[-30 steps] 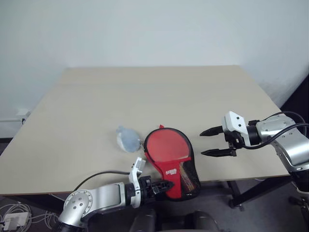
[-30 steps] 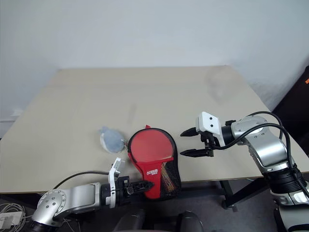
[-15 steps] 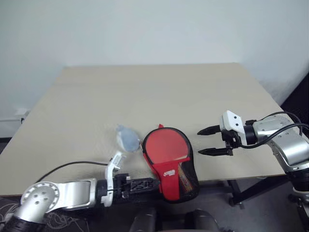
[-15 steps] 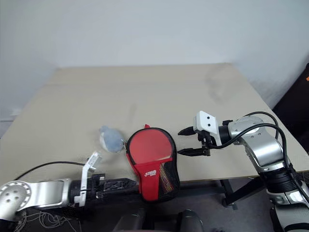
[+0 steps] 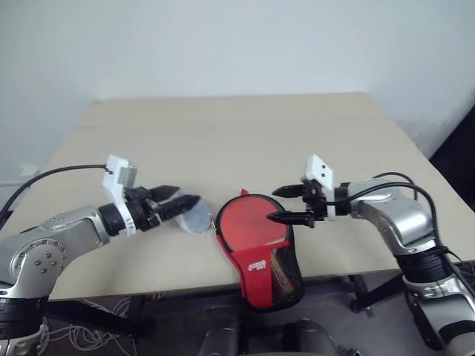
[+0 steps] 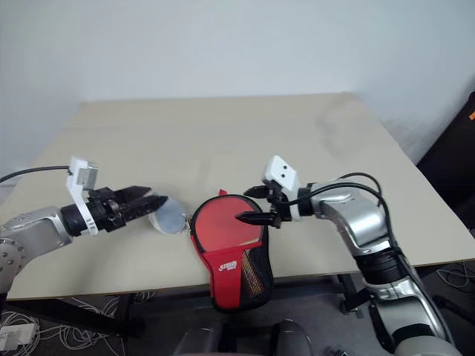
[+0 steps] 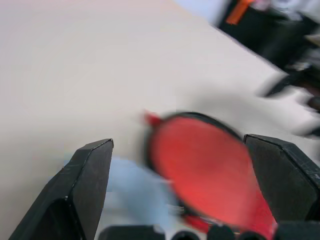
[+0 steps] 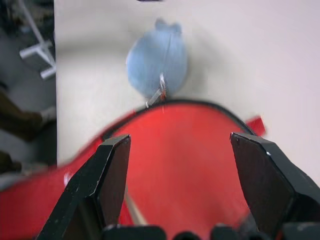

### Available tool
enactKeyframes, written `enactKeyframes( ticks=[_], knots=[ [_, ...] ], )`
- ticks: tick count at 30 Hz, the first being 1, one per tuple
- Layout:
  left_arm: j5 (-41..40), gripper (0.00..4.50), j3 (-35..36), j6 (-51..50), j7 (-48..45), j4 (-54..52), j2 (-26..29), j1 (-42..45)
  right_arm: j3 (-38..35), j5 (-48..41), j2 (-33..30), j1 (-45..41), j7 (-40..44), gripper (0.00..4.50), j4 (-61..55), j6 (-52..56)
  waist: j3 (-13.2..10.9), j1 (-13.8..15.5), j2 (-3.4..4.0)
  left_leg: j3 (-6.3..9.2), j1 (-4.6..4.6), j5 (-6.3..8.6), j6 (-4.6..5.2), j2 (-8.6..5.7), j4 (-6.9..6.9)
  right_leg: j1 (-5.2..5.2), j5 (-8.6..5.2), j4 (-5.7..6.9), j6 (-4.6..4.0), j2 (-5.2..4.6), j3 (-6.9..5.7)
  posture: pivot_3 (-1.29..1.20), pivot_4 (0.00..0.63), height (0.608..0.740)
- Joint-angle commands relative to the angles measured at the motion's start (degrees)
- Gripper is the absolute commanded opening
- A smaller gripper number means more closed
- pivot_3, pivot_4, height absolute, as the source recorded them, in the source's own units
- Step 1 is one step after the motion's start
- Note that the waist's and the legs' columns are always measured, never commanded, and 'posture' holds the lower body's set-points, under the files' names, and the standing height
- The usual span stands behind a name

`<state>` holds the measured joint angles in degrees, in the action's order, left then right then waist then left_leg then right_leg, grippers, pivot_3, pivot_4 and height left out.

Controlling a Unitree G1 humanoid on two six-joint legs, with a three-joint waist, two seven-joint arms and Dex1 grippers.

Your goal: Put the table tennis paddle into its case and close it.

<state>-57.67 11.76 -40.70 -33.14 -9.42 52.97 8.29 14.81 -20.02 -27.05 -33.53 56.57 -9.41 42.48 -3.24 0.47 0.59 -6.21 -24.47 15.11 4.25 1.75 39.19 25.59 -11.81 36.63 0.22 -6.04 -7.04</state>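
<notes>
Fingers: both our grippers' fingers spread apart, holding nothing | table: pale wood, wide | case: red and black, at the near edge, narrow end overhanging | right gripper: above the case's round top | left gripper: beside a bluish plush charm | paddle: we cannot see it apart from the case

Case at table front edge; L hand open over plush charm; R hand open over case.
</notes>
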Motion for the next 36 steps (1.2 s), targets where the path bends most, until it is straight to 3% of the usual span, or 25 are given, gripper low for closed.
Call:
enactKeyframes(
  ticks=[1, 3, 9, 17, 36],
  knots=[
    [8.1, 4.50, -0.5, 6.6, -5.0, 2.2, -1.5, -0.8, -0.2, 0.3, 2.9, -2.5, -4.2, 4.00, 1.5, 2.0, 0.0, -0.4, 0.00, -0.04, 0.00, 0.00, 0.00, 0.01, -0.01, 0.01, 0.00, 0.01, -0.01, 0.00, 0.01, 0.00, 0.000, 0.706],
    [11.3, 4.50, -0.5, 8.8, -6.9, 4.4, -2.7, -1.5, 0.0, 0.4, 4.7, -2.8, -5.8, 4.46, 2.5, 2.7, 0.0, -0.4, -0.01, -0.10, 0.00, -0.01, -0.01, 0.04, 0.01, 0.02, 0.04, 0.01, -0.05, 0.00, 0.03, 0.00, 0.000, 0.706],
    [17.0, 4.50, -1.6, 10.4, -7.2, 8.2, -8.9, -1.3, 0.9, 2.0, 10.6, -3.1, -12.0, 4.46, 5.6, 2.4, 0.0, -0.4, -0.05, -0.14, 0.01, -0.09, -0.11, 0.16, 0.06, 0.06, 0.16, 0.06, -0.23, 0.06, 0.03, 0.00, 0.000, 0.706],
    [20.8, 4.50, -2.8, 10.3, -9.0, 9.2, -14.2, -2.1, 1.1, 2.8, 13.8, -2.6, -15.5, 4.46, 8.7, 2.0, 0.0, -0.5, -0.07, -0.17, 0.01, -0.12, -0.12, 0.20, 0.09, 0.07, 0.19, 0.12, -0.26, 0.12, 0.05, 0.00, 0.000, 0.706],
    [26.0, 4.50, -3.4, 9.7, -11.9, 13.2, -17.7, -2.6, 5.9, 3.8, 17.1, 2.1, -18.3, 4.46, 9.6, 3.9, 0.1, -0.6, -0.20, -0.71, 0.08, -0.14, -0.13, 0.33, 0.13, 0.08, 0.24, 0.19, -0.33, 0.19, 0.10, 0.00, 0.000, 0.706]
  ],
)
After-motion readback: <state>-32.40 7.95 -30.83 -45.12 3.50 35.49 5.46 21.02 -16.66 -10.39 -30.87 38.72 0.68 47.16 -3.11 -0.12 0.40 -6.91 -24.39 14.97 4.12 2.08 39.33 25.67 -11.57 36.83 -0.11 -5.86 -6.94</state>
